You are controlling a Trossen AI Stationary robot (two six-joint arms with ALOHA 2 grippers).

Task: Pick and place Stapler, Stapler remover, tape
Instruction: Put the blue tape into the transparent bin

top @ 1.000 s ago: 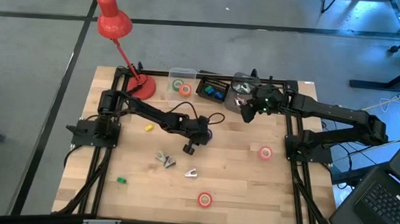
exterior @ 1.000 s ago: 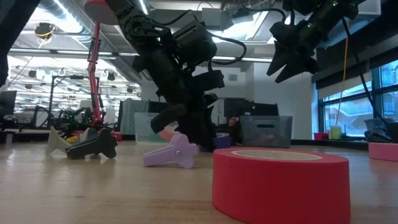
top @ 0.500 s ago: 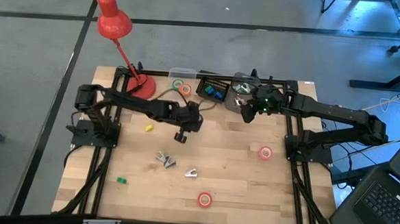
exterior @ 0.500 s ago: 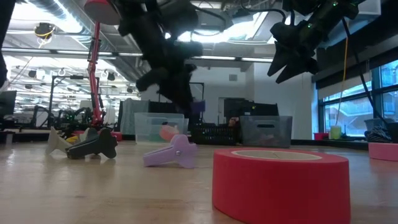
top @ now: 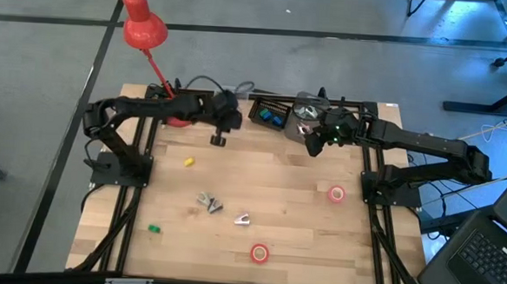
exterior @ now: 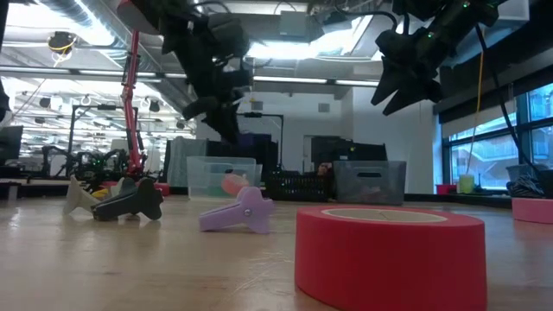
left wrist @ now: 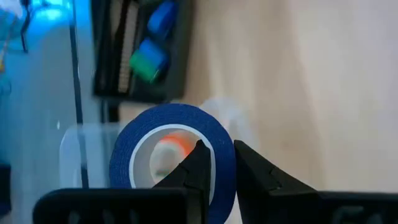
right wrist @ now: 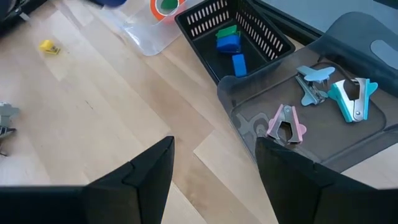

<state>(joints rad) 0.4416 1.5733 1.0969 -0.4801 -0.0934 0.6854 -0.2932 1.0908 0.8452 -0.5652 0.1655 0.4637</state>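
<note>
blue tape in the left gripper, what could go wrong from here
The left gripper pinches only one wall of the blue tape roll, so the roll could swing or slip out before release.

Dropped from this height over the clear bin, it might land on edge, hit the orange roll already inside, and bounce or roll onto the table.

The right gripper hangs open near the grey tray, close beside the left arm's work area, so the arms could crowd each other.
</note>
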